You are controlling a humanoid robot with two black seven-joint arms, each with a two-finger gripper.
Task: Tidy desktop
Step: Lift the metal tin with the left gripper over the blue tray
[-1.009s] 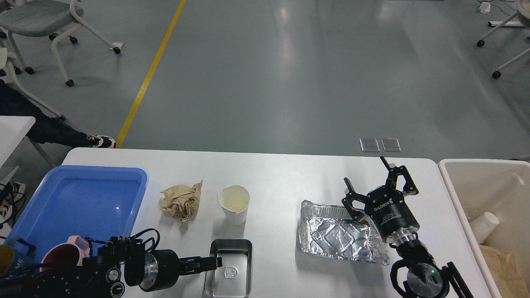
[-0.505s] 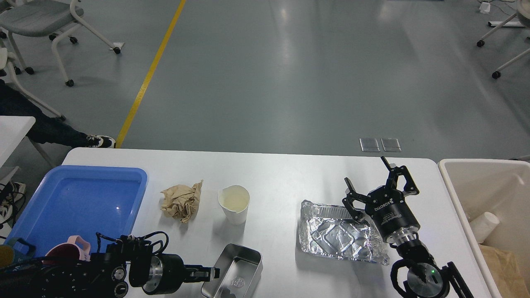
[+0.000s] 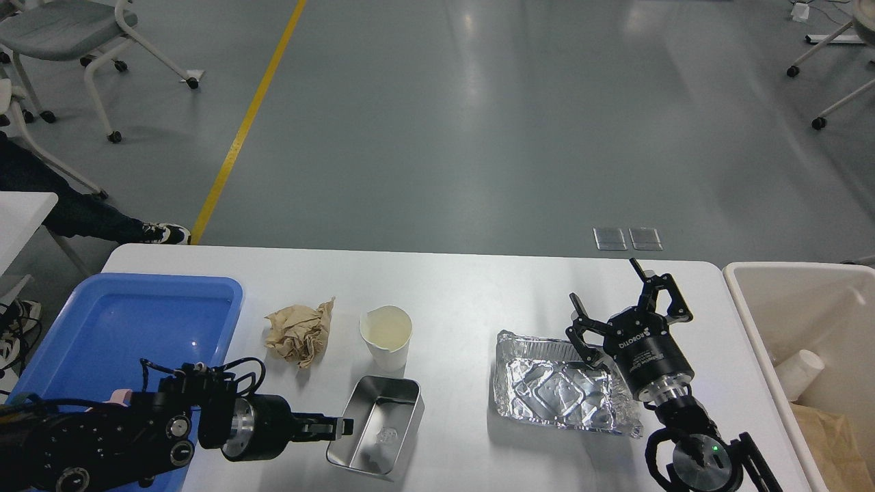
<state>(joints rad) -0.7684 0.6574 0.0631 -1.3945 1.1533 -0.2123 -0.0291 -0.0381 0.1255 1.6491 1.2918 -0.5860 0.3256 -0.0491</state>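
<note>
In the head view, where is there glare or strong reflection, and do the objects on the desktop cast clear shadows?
Head view: broad pale reflections streak the grey floor; the crumpled foil tray glints brightly, and the steel container at the left gripper mirrors light. Shadows on the desktop are soft and faint, as beside the paper cup. The picture is sharp throughout.

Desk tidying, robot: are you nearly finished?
Not yet. Done: a paper cup lies in the bin. In hand: my left gripper holds the metal tin tilted off the desk. Left: the crumpled paper, the cup and the foil tray, beside my open right gripper.
</note>
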